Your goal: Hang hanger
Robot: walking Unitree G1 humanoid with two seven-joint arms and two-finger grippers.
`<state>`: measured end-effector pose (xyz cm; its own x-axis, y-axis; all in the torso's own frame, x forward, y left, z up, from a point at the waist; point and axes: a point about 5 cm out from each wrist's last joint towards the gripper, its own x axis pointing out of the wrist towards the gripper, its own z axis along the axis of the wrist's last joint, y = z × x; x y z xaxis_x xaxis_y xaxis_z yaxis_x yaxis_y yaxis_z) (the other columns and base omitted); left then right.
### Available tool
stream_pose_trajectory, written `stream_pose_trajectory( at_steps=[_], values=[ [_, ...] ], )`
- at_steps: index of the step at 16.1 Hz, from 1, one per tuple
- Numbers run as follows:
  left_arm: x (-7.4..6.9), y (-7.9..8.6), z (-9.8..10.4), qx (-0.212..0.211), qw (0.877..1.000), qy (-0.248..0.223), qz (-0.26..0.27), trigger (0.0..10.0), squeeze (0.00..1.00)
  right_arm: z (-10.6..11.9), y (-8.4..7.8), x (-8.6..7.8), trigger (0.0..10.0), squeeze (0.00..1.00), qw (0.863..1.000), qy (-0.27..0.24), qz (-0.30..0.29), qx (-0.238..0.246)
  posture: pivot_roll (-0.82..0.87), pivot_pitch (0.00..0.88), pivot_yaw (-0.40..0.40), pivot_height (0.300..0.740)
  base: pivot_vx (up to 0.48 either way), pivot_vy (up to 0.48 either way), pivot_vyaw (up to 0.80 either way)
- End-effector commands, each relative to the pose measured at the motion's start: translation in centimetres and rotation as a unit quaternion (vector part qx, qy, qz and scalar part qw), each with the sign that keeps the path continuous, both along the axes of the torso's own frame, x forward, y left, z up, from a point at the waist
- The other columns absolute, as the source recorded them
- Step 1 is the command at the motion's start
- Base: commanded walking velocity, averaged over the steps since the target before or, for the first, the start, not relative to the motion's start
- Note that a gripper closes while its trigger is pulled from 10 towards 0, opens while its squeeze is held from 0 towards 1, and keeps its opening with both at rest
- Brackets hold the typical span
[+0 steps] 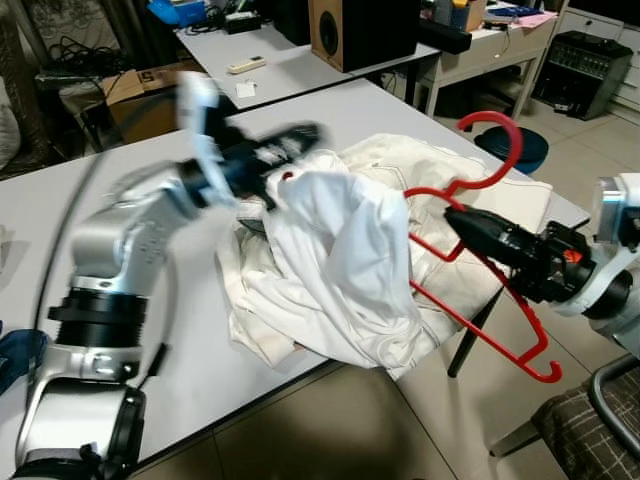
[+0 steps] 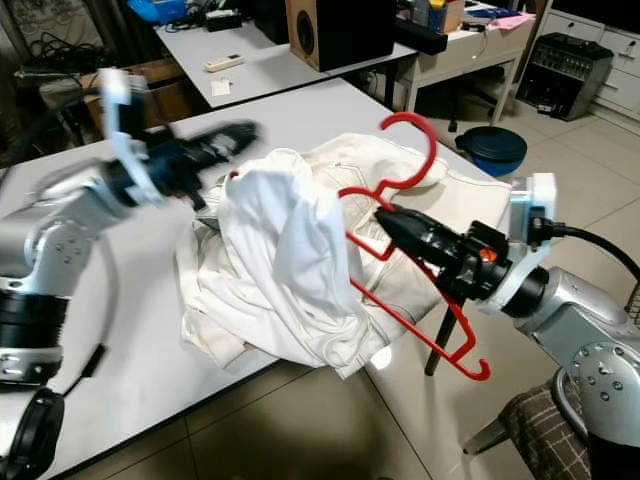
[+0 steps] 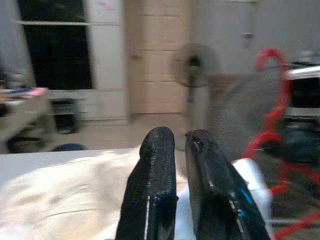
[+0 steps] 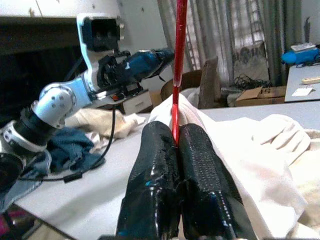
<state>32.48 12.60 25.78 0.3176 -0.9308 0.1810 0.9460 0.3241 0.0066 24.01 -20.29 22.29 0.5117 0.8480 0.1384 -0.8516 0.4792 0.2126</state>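
A red plastic hanger (image 1: 497,157) is held off the table's right edge, one arm pushed into a crumpled white garment (image 1: 340,260) on the grey table (image 1: 300,110). My right gripper (image 1: 456,216) is shut on the hanger's thin bar; the right wrist view shows the red hanger bar (image 4: 176,75) rising from between the closed fingers (image 4: 150,165). My left gripper (image 1: 305,135), blurred by motion, hovers just above the raised top of the garment. In the left wrist view its fingers (image 3: 155,170) are pressed nearly together with nothing seen between them, white cloth below.
A second table behind carries a black speaker (image 1: 350,30) and a remote (image 1: 245,65). A blue round stool (image 1: 530,150) stands past the table's right end. A chair (image 1: 590,420) sits at the lower right. Blue cloth (image 1: 20,355) lies at the table's left.
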Motion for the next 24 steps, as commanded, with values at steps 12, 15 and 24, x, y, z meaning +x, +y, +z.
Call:
stream_pose_trajectory(
  at_steps=[12, 15, 24],
  values=[
    [-1.5, -2.5, -0.7, 0.126, 0.969, 0.026, -0.211, 10.0, 0.00, 0.1, 1.7, -1.1, 10.0, 0.00, 0.992, -0.014, 0.096, -0.078, -0.15, 0.000, 0.125, 0.740, 0.000, 0.000, 0.00],
    [-1.3, -2.0, -0.8, 0.104, 0.968, 0.053, -0.222, 10.0, 0.00, 0.1, 1.8, -1.0, 10.0, 0.00, 0.990, -0.013, 0.108, -0.086, -0.15, 0.000, 0.116, 0.740, 0.000, 0.000, 0.00],
    [-1.5, -1.6, -4.7, 0.240, 0.948, 0.032, -0.207, 10.0, 0.00, 0.7, 1.7, -1.3, 10.0, 0.00, 0.990, -0.027, 0.116, -0.080, -0.15, 0.000, 0.121, 0.740, 0.000, 0.000, 0.00]
  ],
)
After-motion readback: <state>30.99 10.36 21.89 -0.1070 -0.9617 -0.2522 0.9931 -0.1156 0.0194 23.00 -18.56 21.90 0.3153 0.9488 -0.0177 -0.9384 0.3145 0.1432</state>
